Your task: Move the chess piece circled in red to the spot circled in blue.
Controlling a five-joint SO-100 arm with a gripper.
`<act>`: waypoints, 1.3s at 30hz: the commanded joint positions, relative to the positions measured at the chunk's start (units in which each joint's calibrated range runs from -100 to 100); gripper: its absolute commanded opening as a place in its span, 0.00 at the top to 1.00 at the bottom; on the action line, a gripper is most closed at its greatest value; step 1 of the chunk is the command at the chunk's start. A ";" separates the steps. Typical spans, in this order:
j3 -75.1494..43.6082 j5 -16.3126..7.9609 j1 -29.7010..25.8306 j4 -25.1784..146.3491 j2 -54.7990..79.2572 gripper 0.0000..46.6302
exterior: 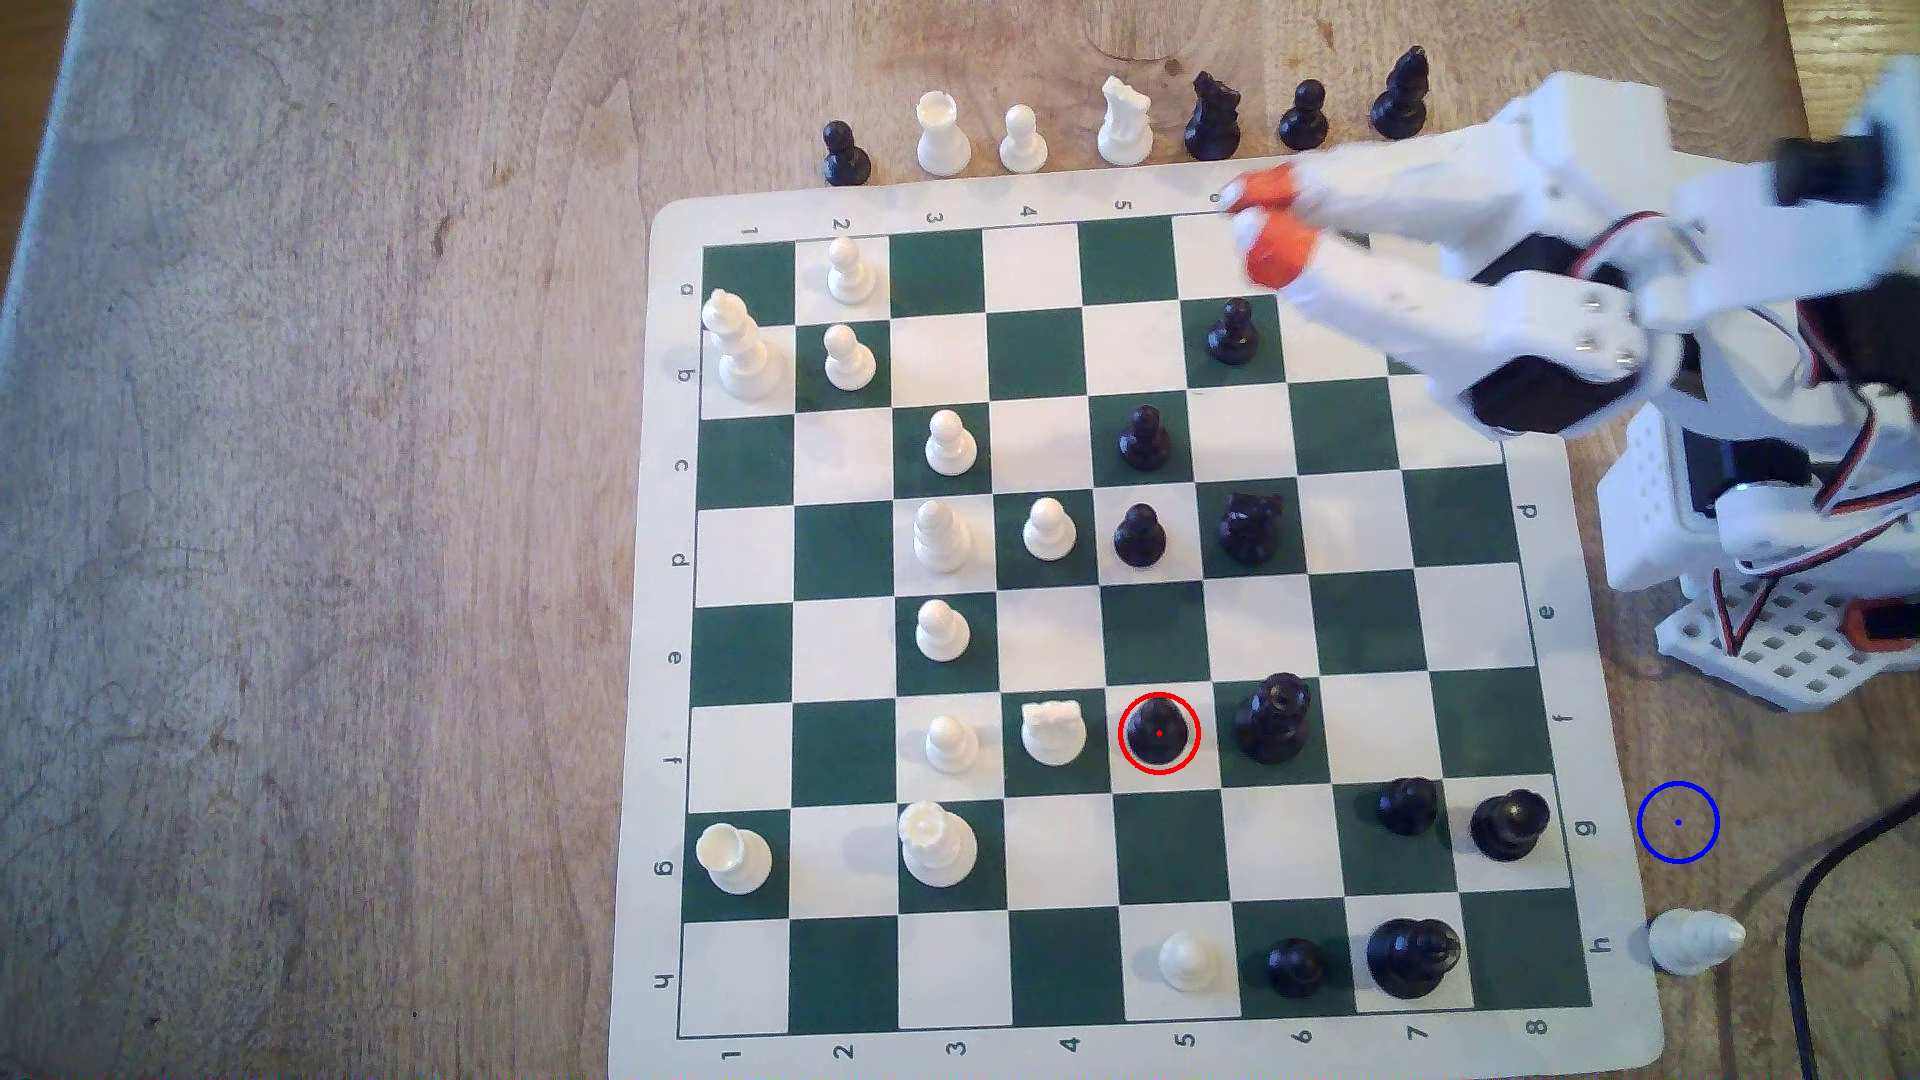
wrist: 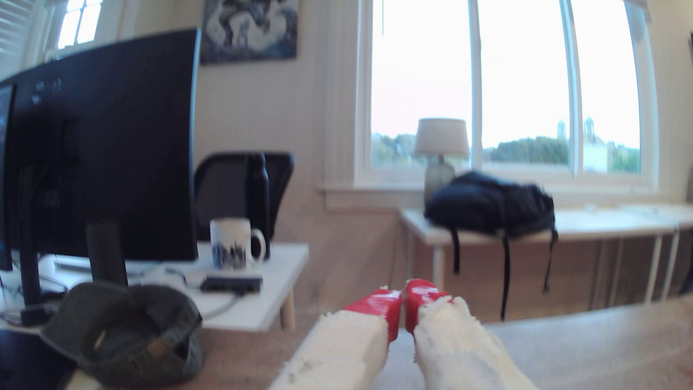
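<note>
Gripper first: we hold its two orange-tipped fingers pressed together with nothing between them, raised over the far edge of the board near the column marked 6, and the wrist view has it pointing level out into the room rather than down at the table.

We judge the step in hand to be the reach, so we should spread the fingers before we descend, tilt the wrist down, and come at the circled piece from straight above. The white piece sits on the square just beside the circled piece on one side and a taller black piece just beside it on the other, so we would set the fingers across the free sides and close low on the neck.

From the gripper, the circled piece stands well apart, several rows nearer the camera on row f, column 5, slightly toward the exterior view's left. The blue spot lies on bare wood just off the board's right edge beside row g, near a standing white piece.
</note>
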 commanded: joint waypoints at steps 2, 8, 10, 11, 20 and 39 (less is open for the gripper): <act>-15.65 0.78 0.18 19.55 11.36 0.89; -18.46 2.69 -4.35 27.90 19.43 0.76; -20.46 2.74 -6.15 29.54 24.43 0.76; -22.00 2.74 -7.01 30.85 27.83 0.75; -29.62 3.27 -13.35 36.58 40.39 0.73; -34.33 3.03 -15.70 34.94 58.47 0.75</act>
